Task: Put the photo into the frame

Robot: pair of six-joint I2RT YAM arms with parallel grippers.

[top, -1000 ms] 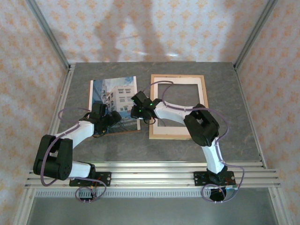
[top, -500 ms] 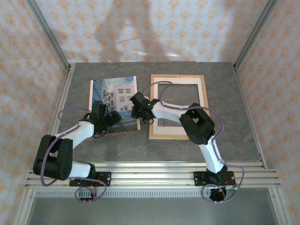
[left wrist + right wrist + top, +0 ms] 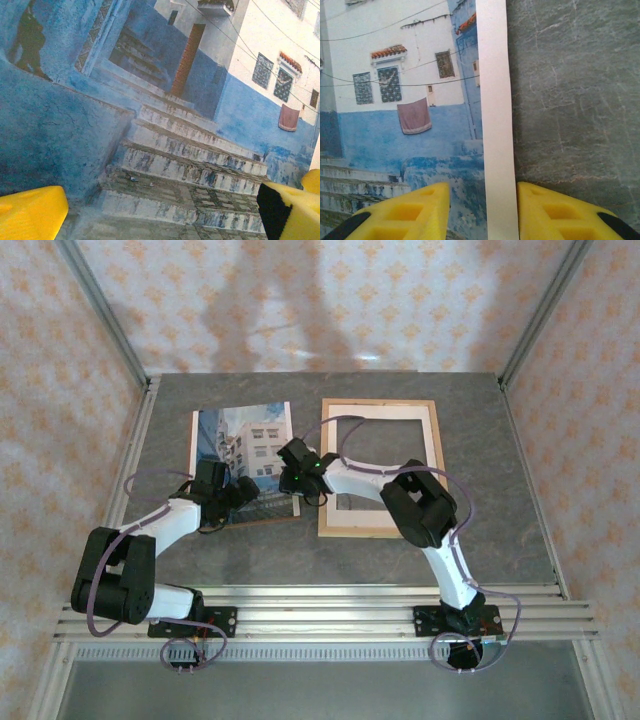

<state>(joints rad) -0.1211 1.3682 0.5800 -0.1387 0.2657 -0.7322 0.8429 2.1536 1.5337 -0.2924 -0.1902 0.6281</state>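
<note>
The photo [image 3: 243,443], a print of a white and blue building, lies flat on the left half of the table. To its right lies the frame [image 3: 437,445], thin light wood with a cream mat inside it. My right gripper [image 3: 291,464] is low at the photo's right edge. In the right wrist view the right gripper [image 3: 482,212] is open, and its yellow fingers [image 3: 415,212] straddle the white border of the photo [image 3: 492,125], one over the print and one over the table. My left gripper [image 3: 162,212] hovers wide open above the painted steps of the photo [image 3: 190,150], near its lower part.
A brown edge [image 3: 268,519] shows under the photo's near side. The grey table [image 3: 500,530] has bare room right of and in front of the frame. Metal rails [image 3: 330,600] run along the near edge. Patterned walls close in the other three sides.
The right arm's elbow has swung slightly left and its gripper has edged along the photo's right border. The left arm has stayed still.
</note>
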